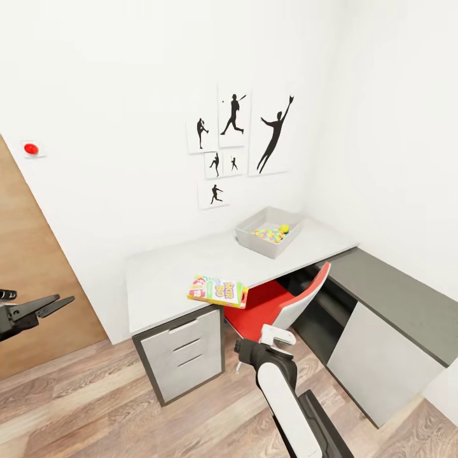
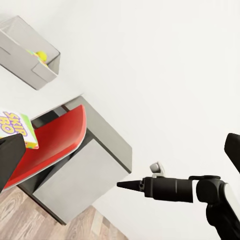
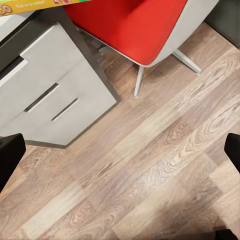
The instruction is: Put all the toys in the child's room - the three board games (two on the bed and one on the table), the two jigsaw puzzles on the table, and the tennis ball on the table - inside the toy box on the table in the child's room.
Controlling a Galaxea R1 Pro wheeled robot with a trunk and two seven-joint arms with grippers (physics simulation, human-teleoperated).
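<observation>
Floorboards lie directly beneath the right gripper (image 3: 120, 150), whose dark fingers stand wide apart at the edges of the right wrist view with nothing between them; in the head view that arm hangs low in front of the robot. The left gripper (image 1: 38, 310) is out to the robot's left, well clear of the desk (image 1: 165, 273), and its fingers stand wide apart and hold nothing.

Nearest of the toys is the Skip-Bo board game (image 1: 217, 291), lying flat at the desk's front edge with one corner hanging over the red chair (image 1: 273, 305). That overhang is the main hazard: a careless touch from above or the side could tip the carton off the edge onto the chair seat or the floor. A thin flat carton also gives the fingers little to close on, so it may slide rather than lift. The chair tucked under the desk may block the arm's approach.

Farther back, the toy box (image 1: 270, 232) sits near the wall corner, with the tennis ball (image 1: 284, 228) and colourful jigsaw puzzles (image 1: 270, 235) apparently already inside. Reaching that far across the desk, a dropped carton could catch the near wall and shove the box.
</observation>
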